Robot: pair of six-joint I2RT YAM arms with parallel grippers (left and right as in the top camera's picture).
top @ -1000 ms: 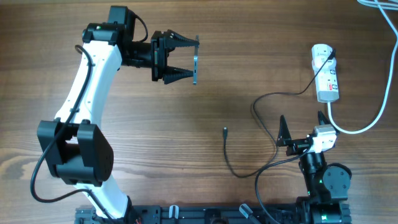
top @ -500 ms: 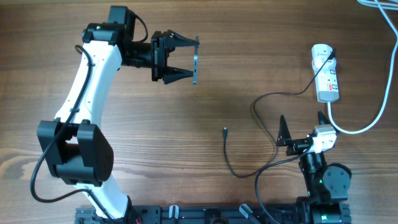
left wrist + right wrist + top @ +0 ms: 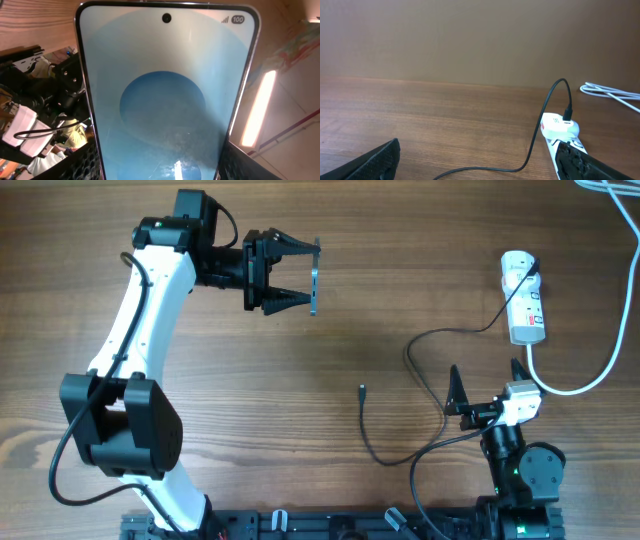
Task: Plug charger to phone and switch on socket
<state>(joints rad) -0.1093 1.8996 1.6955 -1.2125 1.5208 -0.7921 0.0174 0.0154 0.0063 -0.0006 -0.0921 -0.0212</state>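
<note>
The phone (image 3: pixel 167 100), its pale blue screen showing a darker disc, is clamped on edge in the left gripper's (image 3: pixel 312 276) jaws, over the far middle part of the brown wood-grain surface (image 3: pixel 400 260). The right gripper's (image 3: pixel 487 383) jaws are released. A plain tan wall (image 3: pixel 470 35) stands behind.

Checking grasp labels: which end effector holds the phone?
The left end effector, clamped on the phone; the right end effector sits open and empty.
</note>
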